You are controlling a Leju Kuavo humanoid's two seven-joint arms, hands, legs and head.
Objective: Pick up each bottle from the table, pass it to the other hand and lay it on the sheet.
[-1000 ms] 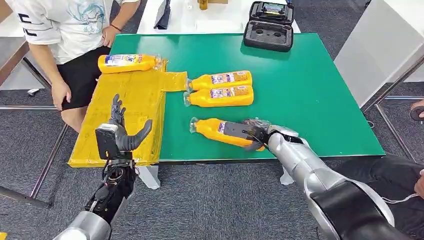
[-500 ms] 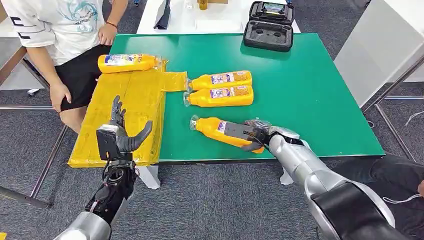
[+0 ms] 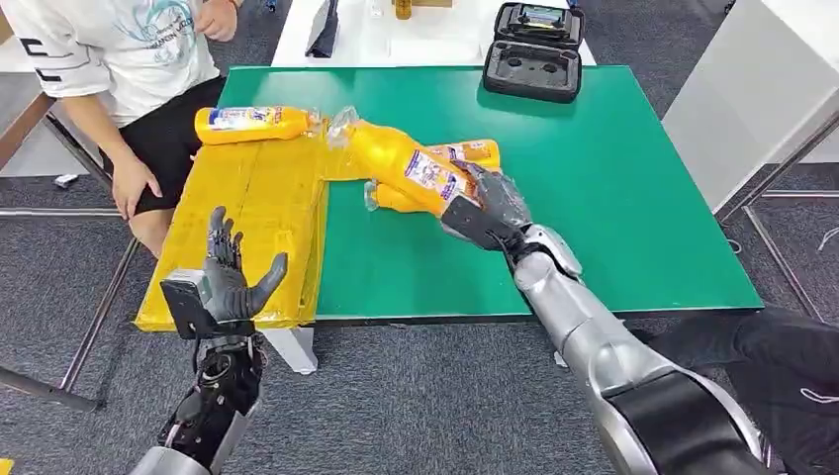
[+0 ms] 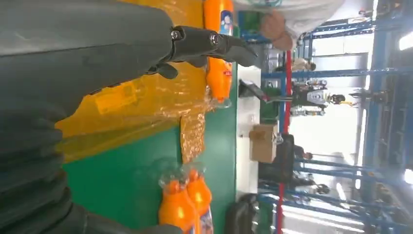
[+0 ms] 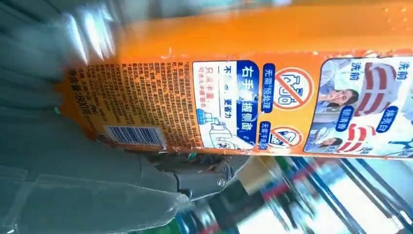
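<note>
Orange bottle (image 3: 401,163) is now off the green tabletop (image 3: 613,178) — a second ago it lay there — clamped in the right hand (image 3: 487,210), raised and tilted toward the yellow sheet (image 3: 252,198). Left hand (image 3: 230,282) waits with fingers apart, holding nothing — handover comes next.

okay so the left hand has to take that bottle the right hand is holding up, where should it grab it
Probably the upper body just below the neck. The right hand grips the bottle at its base end, leaving the upper half bare, and the cap end tilts up toward the sheet. The open left hand should come from its own side, under the bottle.
</note>
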